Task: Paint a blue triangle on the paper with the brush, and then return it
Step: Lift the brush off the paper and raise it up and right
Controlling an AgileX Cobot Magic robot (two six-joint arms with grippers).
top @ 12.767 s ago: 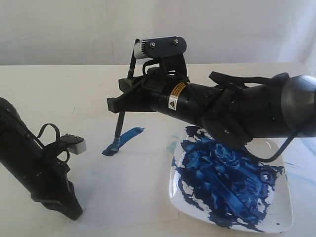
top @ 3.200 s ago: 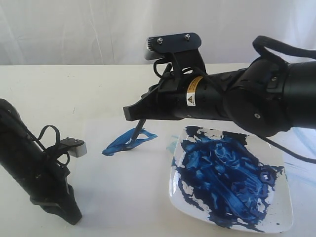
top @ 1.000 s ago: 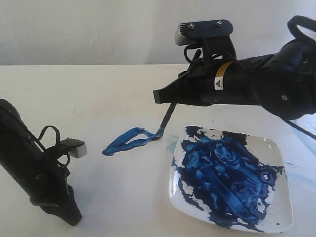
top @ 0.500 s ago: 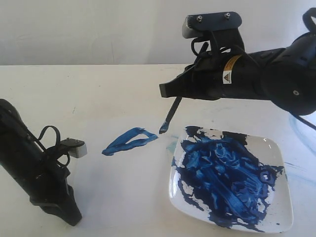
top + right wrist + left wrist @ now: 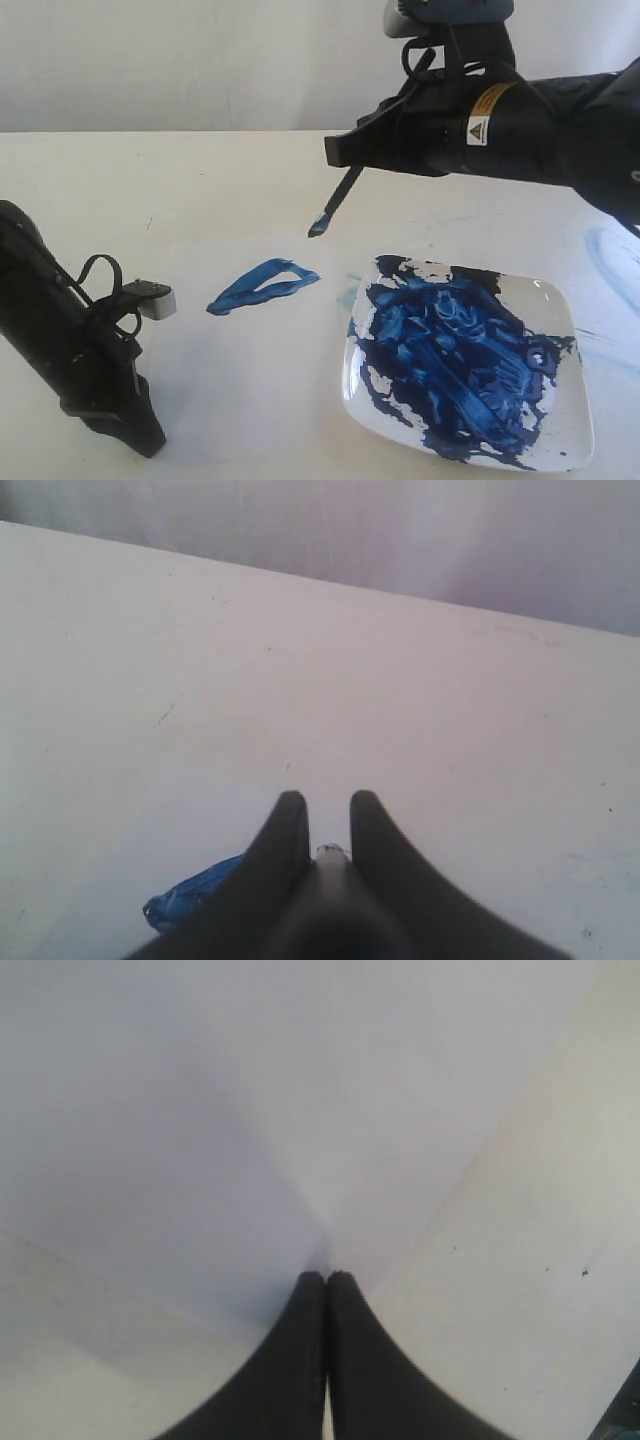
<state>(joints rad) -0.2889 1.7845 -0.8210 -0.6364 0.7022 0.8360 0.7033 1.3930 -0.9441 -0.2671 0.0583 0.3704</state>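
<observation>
Right gripper [image 5: 338,152] — jaws narrowly apart — apparently clamps the brush [image 5: 338,200], tip airborne.

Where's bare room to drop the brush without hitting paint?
Bare: the table behind the paper, from its left edge across to the right gripper; also the paper's front half, between left gripper and plate. Tight: the gap between the blue triangle and the plate, with the brush in the air close by.

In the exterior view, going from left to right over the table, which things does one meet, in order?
First the left hand, then the blue triangle, then the brush held above the table, then the white plate smeared with blue paint.
</observation>
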